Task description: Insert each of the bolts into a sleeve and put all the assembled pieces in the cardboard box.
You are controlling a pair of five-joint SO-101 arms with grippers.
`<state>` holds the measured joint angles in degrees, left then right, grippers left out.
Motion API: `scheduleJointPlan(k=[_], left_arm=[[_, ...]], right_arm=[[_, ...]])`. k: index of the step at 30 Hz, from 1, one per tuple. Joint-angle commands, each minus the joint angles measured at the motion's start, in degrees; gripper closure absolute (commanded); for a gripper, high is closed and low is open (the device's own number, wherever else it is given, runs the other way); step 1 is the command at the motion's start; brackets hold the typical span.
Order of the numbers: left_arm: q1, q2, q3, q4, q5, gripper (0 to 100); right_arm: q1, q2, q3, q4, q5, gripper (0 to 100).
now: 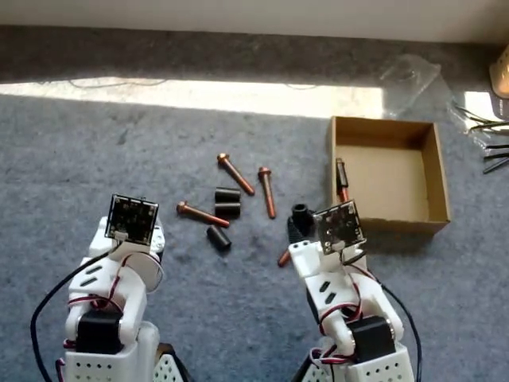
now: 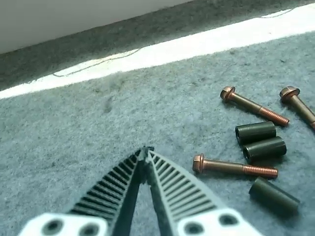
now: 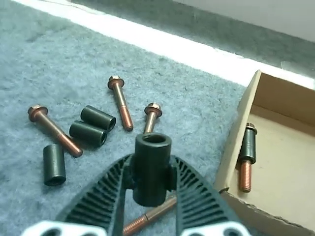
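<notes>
My right gripper (image 3: 151, 171) is shut on a black sleeve (image 3: 153, 155), held upright with its bore showing, just left of the cardboard box (image 1: 433, 171). A copper bolt (image 3: 147, 220) lies on the carpet beneath it. Inside the box lies one assembled bolt and sleeve (image 3: 247, 155). Three loose bolts (image 1: 235, 173) (image 1: 266, 191) (image 1: 203, 213) and three black sleeves (image 1: 227, 194) (image 1: 227, 210) (image 1: 219, 237) lie on the carpet between the arms. My left gripper (image 2: 145, 153) is shut with nothing in it, well above bare carpet to the left of that cluster.
Grey carpet covers the floor, with a sunlit strip (image 1: 199, 95) across the back. A clear plastic bag (image 1: 409, 76) lies behind the box and black cables (image 1: 487, 135) lie to its right.
</notes>
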<state>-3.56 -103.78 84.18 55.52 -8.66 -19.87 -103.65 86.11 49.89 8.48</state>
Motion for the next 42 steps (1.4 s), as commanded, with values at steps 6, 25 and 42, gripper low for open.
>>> scheduleJointPlan(k=[6,25,42], left_arm=[[1.0,0.0,-5.5,0.4,-0.4,99],[7.8,46.4,-24.7,-5.8,10.6,99],[8.6,86.4,-42.8,-5.2,41.2,99]], right_arm=[[2.5,-1.5,1.2,-1.9,-0.8,99.4],[2.4,-1.5,2.8,-2.0,-0.5,99.4],[2.4,-1.5,2.8,-2.0,-0.4,99.4]])
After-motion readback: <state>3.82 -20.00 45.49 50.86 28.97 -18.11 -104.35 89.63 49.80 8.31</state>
